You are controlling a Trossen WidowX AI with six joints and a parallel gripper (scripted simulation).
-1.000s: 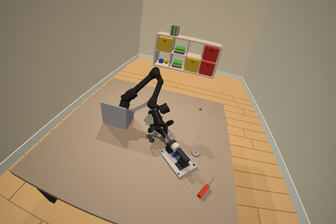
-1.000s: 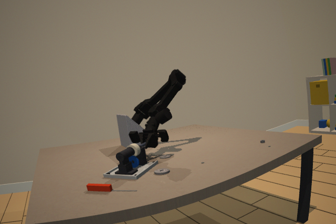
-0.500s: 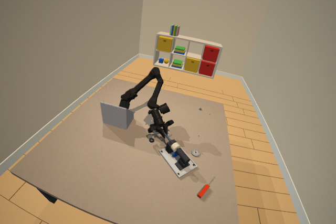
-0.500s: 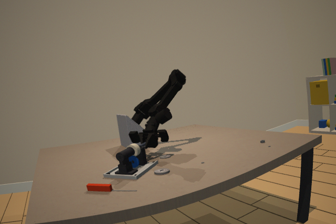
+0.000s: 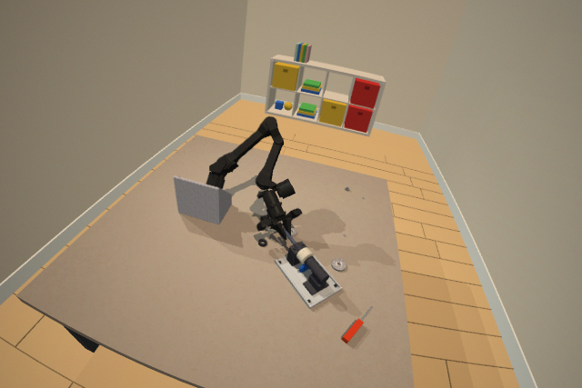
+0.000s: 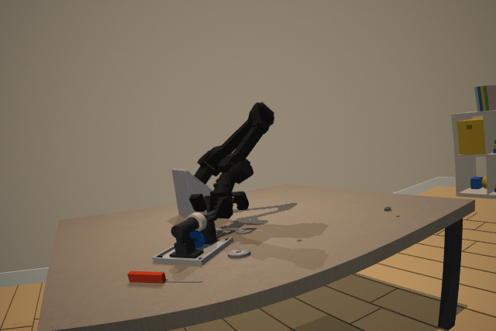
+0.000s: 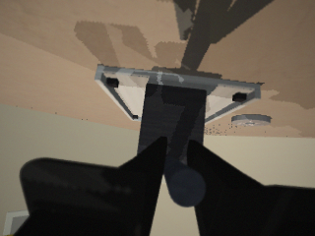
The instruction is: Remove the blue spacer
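My gripper (image 5: 287, 234) (image 6: 216, 215) (image 7: 176, 145) is shut on the grey shaft (image 5: 291, 238) (image 6: 210, 214) (image 7: 188, 189), whose round end faces the wrist camera. The blue spacer (image 5: 303, 268) (image 6: 197, 239) is off the shaft. It is low between the two black supports, roughly on edge over the base plate (image 5: 294, 283) (image 6: 216, 250) (image 7: 129, 98). The cream spacer (image 5: 304, 254) (image 6: 198, 221) is still up in line with the shaft, beside the black housing barrel (image 5: 317, 270) (image 6: 184, 227). The rear block (image 6: 208, 232) (image 7: 172, 113) stands nearer my fingers. The shaft's inner end is hidden.
A silver disc (image 5: 338, 264) (image 6: 239, 253) (image 7: 251, 120) lies beside the plate. A black ring (image 5: 262, 243) lies near the gripper. A red-handled screwdriver (image 5: 352, 331) (image 6: 146, 277) lies past the plate. A grey panel (image 5: 197, 200) (image 6: 182, 193) stands near the arm's base.
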